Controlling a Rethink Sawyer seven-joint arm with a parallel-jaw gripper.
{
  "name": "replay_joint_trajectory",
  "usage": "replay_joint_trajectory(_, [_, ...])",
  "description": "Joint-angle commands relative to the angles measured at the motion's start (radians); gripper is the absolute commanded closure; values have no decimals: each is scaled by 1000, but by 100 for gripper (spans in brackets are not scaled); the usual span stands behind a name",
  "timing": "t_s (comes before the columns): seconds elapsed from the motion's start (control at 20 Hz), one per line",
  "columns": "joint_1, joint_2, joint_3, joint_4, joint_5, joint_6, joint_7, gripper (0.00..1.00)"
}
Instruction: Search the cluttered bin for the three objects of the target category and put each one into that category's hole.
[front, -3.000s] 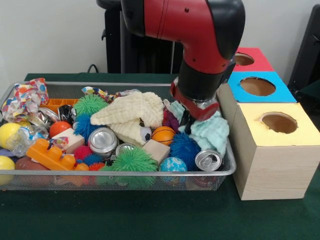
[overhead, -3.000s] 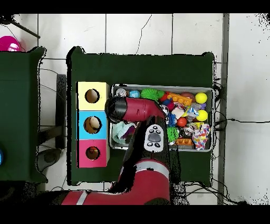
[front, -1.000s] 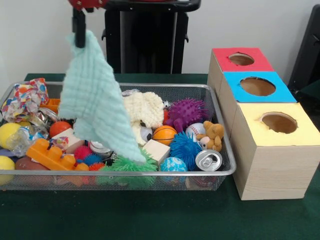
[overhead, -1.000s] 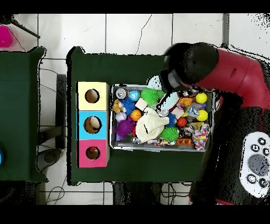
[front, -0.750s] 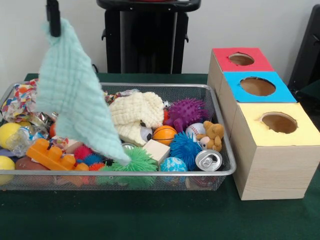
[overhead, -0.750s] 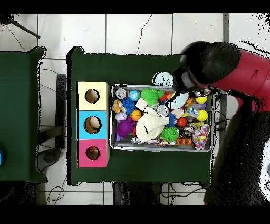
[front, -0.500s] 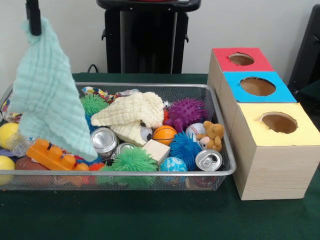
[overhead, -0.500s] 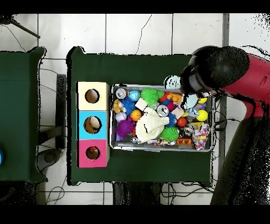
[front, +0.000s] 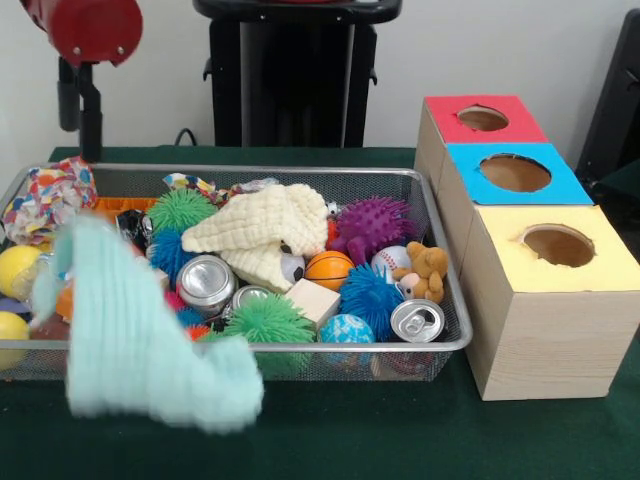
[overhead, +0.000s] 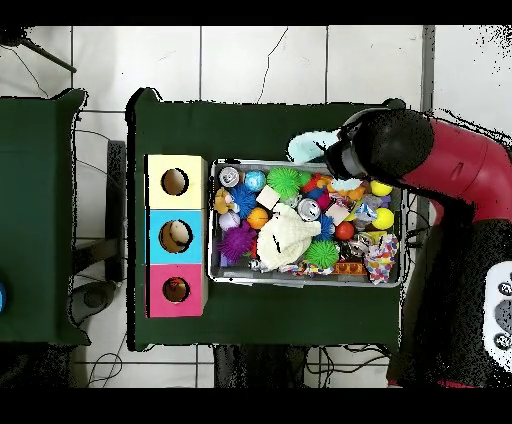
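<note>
In the front view my gripper (front: 79, 135) hangs high above the left end of the wire bin (front: 350, 347), its two dark fingers (front: 90, 120) standing apart with nothing between them, so I hold nothing. The mint cloth (front: 140, 350) is a blurred shape in front of the bin's left front corner, clear of my fingers and below them; I judge it is dropping outside the bin so that it stops covering the clutter. A cream cloth (front: 265, 235) lies draped over the toys near the bin's middle and may hide more. I cannot tell the target category from these frames. My best guess at a target is the small teddy bear (front: 425, 268), which sits uncovered at the bin's right end, beside the soda can (front: 415, 320) and close to the yellow-topped box (front: 555, 245); it is well apart from my gripper, the whole length of the bin away and lower. In the overhead view my arm (overhead: 400, 150) covers the gripper, so its opening does not show here. The mint cloth (overhead: 308, 147) shows just outside the bin's rim (overhead: 305, 283) on the side away from my base. The teddy bear (overhead: 222, 200) lies at the bin's end nearest the boxes, and the blue box's hole (overhead: 175, 235) seems to hold something tan.
</note>
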Motion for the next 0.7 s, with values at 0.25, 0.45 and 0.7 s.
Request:
replay_joint_trajectory(0.25, [27, 36, 77, 148, -59, 40, -172, 0])
replay_joint_trajectory(0.45, [31, 39, 81, 156, -56, 28, -168, 0])
replay_joint_trajectory(0.7, [47, 42, 76, 158, -60, 36, -152, 0])
